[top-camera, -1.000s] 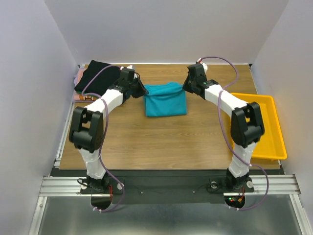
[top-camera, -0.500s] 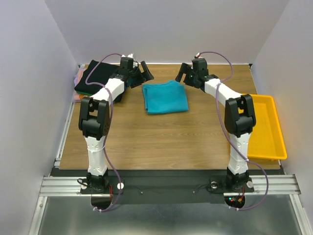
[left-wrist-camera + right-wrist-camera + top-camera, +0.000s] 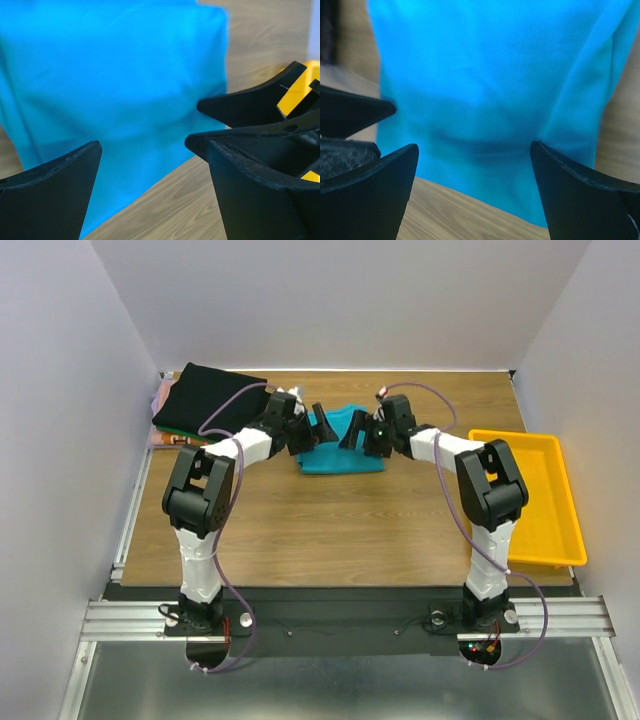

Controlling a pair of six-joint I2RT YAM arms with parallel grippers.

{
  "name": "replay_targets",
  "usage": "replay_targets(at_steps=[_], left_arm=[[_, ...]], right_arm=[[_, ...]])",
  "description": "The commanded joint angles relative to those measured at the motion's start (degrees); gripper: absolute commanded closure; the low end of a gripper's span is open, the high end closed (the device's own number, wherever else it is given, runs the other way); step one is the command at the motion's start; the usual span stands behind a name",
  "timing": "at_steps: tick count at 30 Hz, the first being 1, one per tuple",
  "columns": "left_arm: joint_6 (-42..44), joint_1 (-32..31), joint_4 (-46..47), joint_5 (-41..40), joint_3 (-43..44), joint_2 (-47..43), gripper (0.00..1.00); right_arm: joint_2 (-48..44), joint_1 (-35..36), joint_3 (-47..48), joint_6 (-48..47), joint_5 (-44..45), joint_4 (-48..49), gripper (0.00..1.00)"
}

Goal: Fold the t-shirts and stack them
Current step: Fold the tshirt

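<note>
Flanking the soft folded turquoise t-shirt (image 3: 341,462), left end effector (image 3: 317,430) and right end effector (image 3: 355,431) gape.

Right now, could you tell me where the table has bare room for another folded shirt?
The widest bare patch is the near wooden tabletop, between the folded turquoise t-shirt and the near edge. A smaller one lies at the far right, behind the yellow plastic tray. It is crowded mid-back, where the left claw and right claw hover open over the shirt.

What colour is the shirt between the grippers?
The shirt is plain turquoise; clearest in right wrist view.
</note>
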Motion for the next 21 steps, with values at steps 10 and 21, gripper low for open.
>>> replay_targets(at_steps=[10, 21], left_arm=[[-2.8, -2.4, 11.1, 1.9, -22.0, -5.3, 0.01], [-11.0, -12.2, 8.8, -10.2, -50.1, -32.3, 0.02]], right_arm=[[-8.4, 4.1, -20.5, -0.9, 1.0, 6.8, 0.00], [-33.4, 15.3, -46.5, 6.9, 9.5, 6.9, 0.00]])
